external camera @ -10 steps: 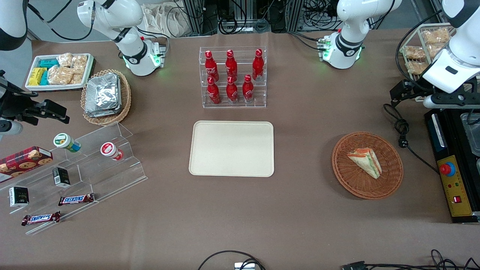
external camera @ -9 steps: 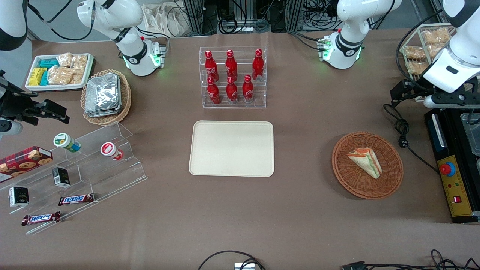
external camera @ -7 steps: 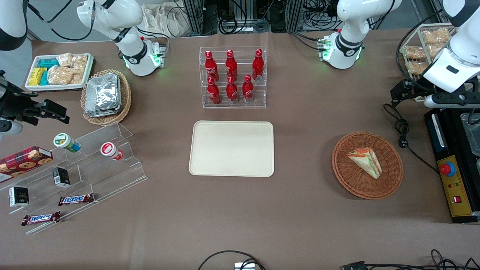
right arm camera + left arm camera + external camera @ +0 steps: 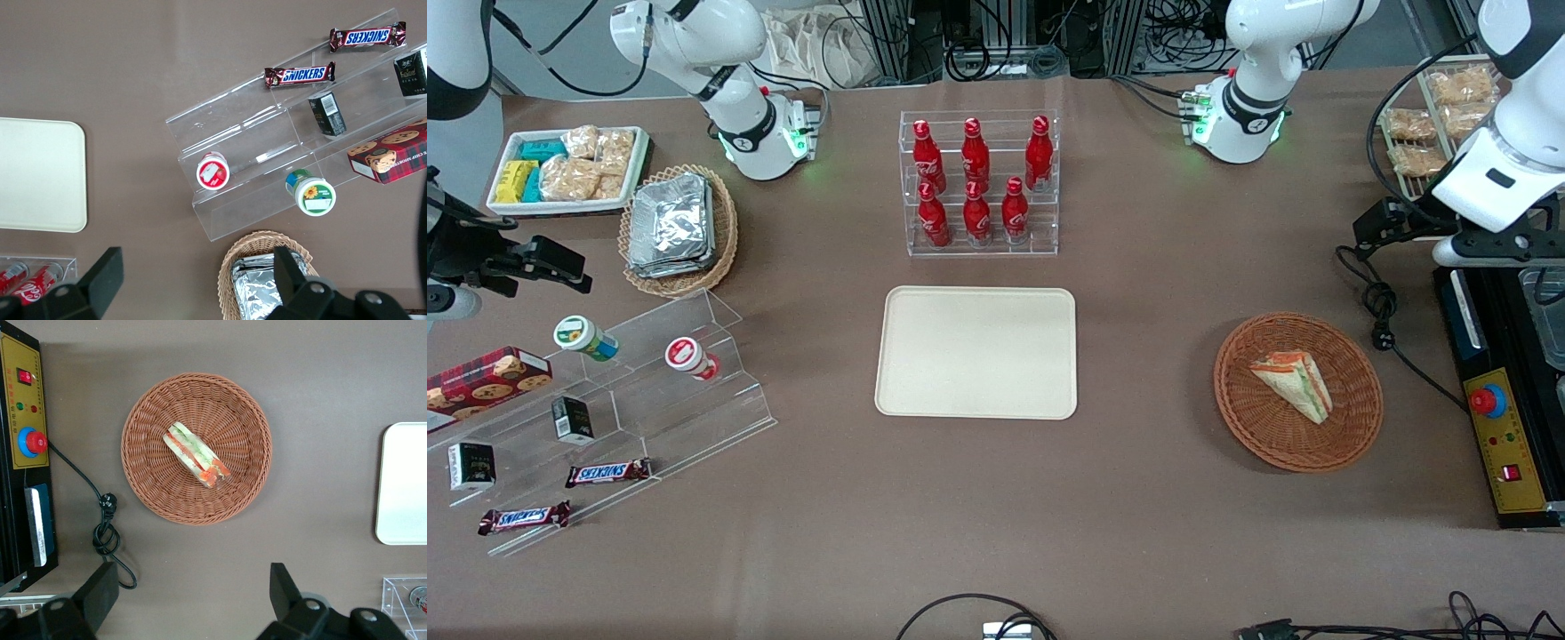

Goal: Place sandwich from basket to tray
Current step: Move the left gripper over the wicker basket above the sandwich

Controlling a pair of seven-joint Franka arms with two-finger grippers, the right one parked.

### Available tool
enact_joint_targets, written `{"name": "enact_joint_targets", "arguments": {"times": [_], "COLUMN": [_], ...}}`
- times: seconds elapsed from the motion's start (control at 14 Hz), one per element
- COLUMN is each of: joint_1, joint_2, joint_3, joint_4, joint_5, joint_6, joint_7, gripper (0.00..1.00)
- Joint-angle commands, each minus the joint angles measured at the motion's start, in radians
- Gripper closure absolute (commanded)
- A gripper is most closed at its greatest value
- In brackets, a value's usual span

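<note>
The pincer (image 4: 190,600) hangs high over the table at the working arm's end, fingers (image 4: 283,587) spread wide with nothing between them. Below it and nearer the front camera, the sandwich (image 4: 1294,383) lies in the basket (image 4: 1352,427), untouched, filling edge showing. The tray (image 4: 976,352) sits bare, well apart from the pincer, toward the parked arm's end.

Wedge sandwich (image 4: 1293,386) in wicker basket (image 4: 1352,427); cream tray (image 4: 976,352) bare
</note>
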Motion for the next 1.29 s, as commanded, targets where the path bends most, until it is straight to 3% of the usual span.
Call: {"name": "enact_joint_targets", "arguments": {"times": [0.0, 0.43, 0.71, 1.21], "joint_1": [0.003, 0.014, 0.015, 0.015], "joint_2": [0.056, 0.191, 0.298, 0.343], "joint_3": [0.001, 0.002, 0.002, 0.002], "joint_4": [0.034, 0.028, 0.023, -0.107], "joint_5": [0.034, 0.05, 0.119, 0.122], "joint_6": [0.021, 0.139, 0.217, 0.384], "joint_7": [-0.025, -0.404, -0.576, -0.669], "gripper": [0.0, 0.0, 0.0, 0.0]}}
